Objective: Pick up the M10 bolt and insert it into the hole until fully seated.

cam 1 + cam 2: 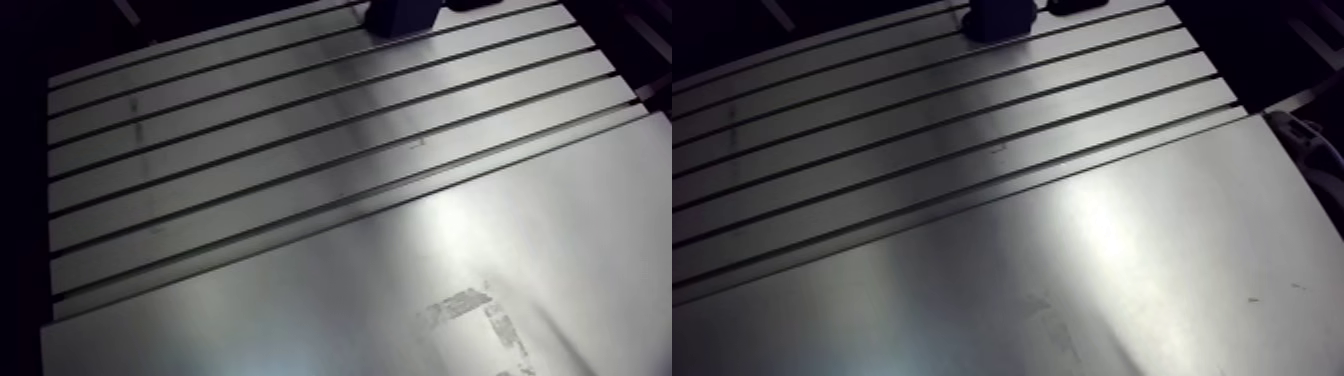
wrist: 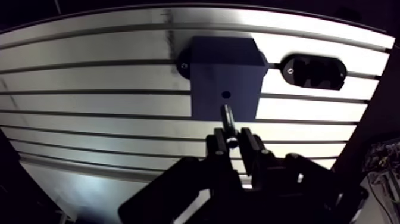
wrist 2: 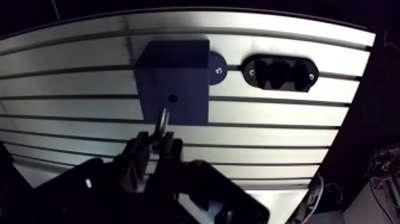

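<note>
In the wrist view a dark block [image 2: 208,74] stands on the slotted table, with a small round hole [image 2: 225,94] in the face turned toward me. My gripper [image 2: 233,142] is shut on the M10 bolt [image 2: 228,119], a dark shank that sticks out ahead of the fingertips. The bolt's tip sits just short of the hole and slightly below it, not inside. The arm view shows the block [image 1: 405,15] only as a dark shape at the table's far edge.
A black oval holder [image 2: 313,71] with recesses is fixed to the table right beside the block. The aluminium table [image 1: 300,150] has long parallel slots, and a smooth plate [image 1: 400,290] lies nearer the camera.
</note>
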